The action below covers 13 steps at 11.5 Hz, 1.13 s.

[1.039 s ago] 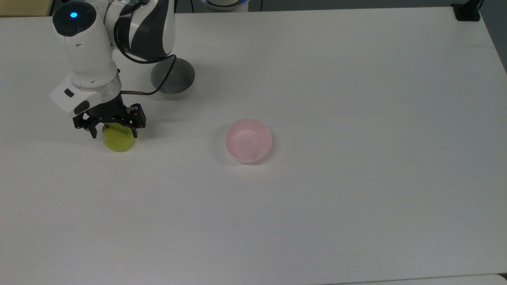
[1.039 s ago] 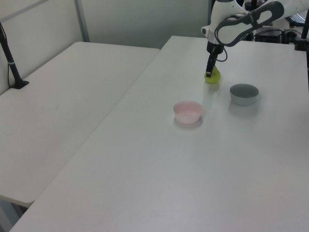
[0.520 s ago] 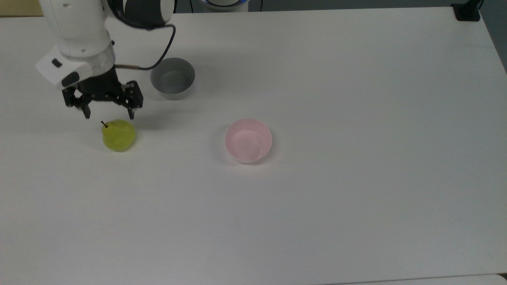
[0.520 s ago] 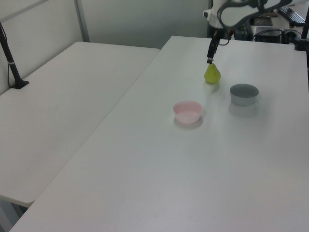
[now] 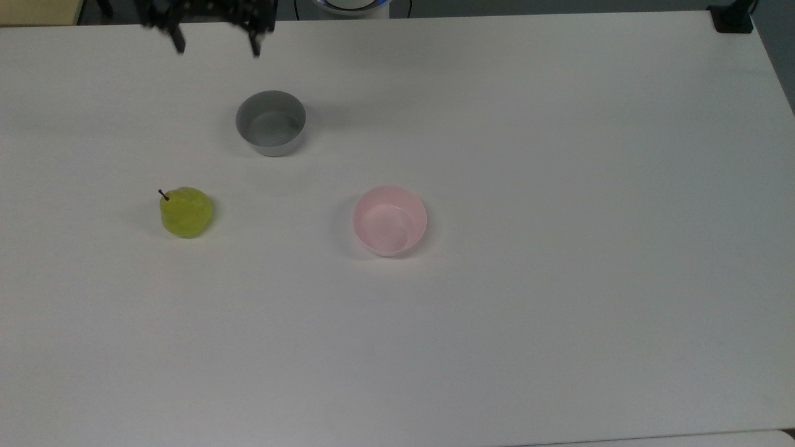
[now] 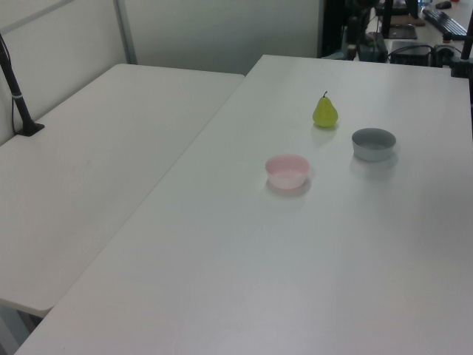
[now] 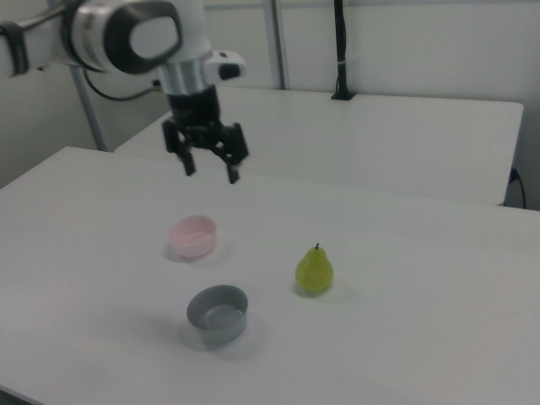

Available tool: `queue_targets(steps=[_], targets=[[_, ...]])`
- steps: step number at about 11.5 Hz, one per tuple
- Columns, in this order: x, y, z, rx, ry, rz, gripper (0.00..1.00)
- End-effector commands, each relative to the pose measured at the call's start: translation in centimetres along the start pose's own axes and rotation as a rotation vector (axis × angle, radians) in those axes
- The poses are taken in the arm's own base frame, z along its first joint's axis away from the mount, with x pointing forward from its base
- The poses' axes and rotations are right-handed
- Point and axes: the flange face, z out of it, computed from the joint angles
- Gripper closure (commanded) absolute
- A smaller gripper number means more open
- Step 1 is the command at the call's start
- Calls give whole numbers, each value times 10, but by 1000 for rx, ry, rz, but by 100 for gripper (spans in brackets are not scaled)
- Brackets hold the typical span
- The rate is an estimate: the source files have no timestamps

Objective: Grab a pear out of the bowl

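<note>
- The pear (image 5: 186, 212) stands upright on the tabletop (image 5: 559, 310), outside both bowls, its long axis vertical and its dark stem up.
- The empty pink bowl (image 5: 389, 220) sits well apart from it, toward the top view's right.
- The grey bowl (image 5: 271, 122) is empty too.
- The pincer (image 7: 210, 168) hangs high above the tabletop, fingers spread apart, holding nothing.

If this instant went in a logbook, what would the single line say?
gripper: open, raised, holding nothing | yellow-green pear: upright on table | pale pink bowl: empty | grey bowl: empty
</note>
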Motion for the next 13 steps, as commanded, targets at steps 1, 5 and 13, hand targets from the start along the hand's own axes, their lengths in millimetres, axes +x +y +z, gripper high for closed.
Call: queue_targets(steps=[1, 5, 13], targets=[[-43, -48, -46, 74, -35, -1, 0], [-22, -69, -35, 74, 17, 14, 0], [-8, -64, -27, 78, 49, 37, 0]])
